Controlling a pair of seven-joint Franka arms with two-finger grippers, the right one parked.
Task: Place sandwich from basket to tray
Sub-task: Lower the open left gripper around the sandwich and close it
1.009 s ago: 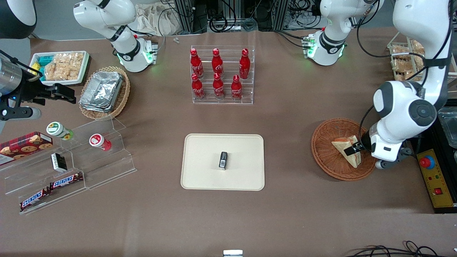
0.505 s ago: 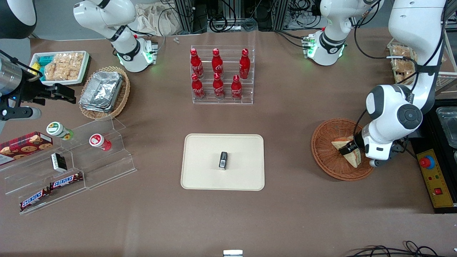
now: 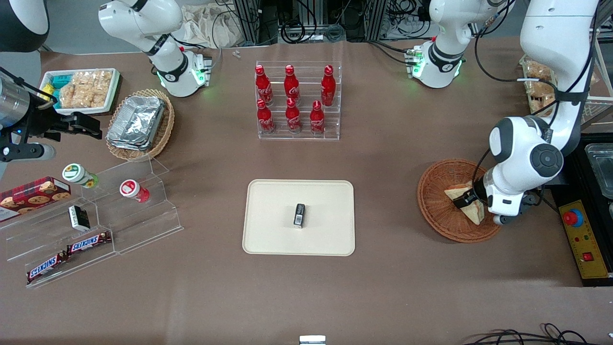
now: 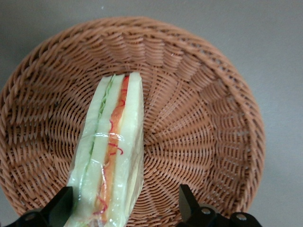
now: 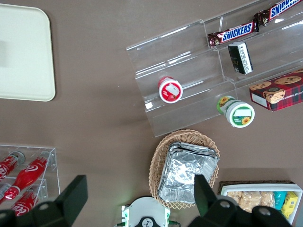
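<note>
1. The plastic-wrapped triangular white-bread sandwich [image 4: 110, 156] stands on edge in the round reddish-brown wicker basket [image 4: 199, 94] — green and red-orange filling shows along its cut side.
2. The left arm's black two-finger gripper [image 4: 125, 208] is above the basket, wide open — its fingers are still above the sandwich.

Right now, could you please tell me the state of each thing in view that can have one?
sandwich: wrapped, standing on edge in the basket, below the hand's fingers.
basket: upright, holding only the sandwich.
tray: flat on the table, a small dark packet on it.
hand: open, above the basket, fingers over the sandwich.
cola bottles: six, upright, capped, in a clear rack.
</note>
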